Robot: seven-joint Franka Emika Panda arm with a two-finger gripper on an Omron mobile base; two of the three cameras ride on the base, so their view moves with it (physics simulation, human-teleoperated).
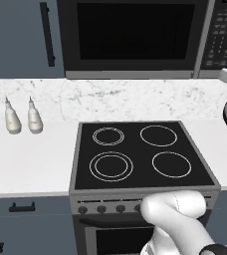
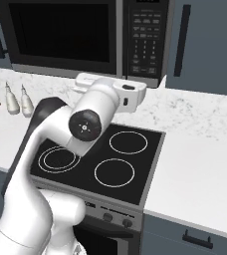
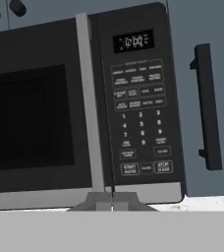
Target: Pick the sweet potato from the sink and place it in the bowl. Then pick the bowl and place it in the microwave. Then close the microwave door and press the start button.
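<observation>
The microwave (image 1: 135,37) hangs above the stove, and its black-framed microwave door (image 3: 30,118) is closed, with dark glass that hides the inside. Right of the door is the keypad panel (image 3: 141,118), with a lit clock at the top and the start button (image 3: 129,169) in the bottom row. My gripper (image 3: 112,199) is shut on nothing. Its two tips are pressed together just below the seam between door and keypad, close in front of the panel. In the right base view my white hand (image 2: 128,94) reaches toward the keypad (image 2: 145,45). The sweet potato, the bowl and the sink are out of view.
A black stove (image 1: 140,154) with white burner rings lies below the microwave. Two small white bottles (image 1: 12,119) stand on the counter to its left. A grey cabinet with a dark handle (image 3: 207,108) is right of the microwave. White counter (image 2: 200,169) runs right of the stove.
</observation>
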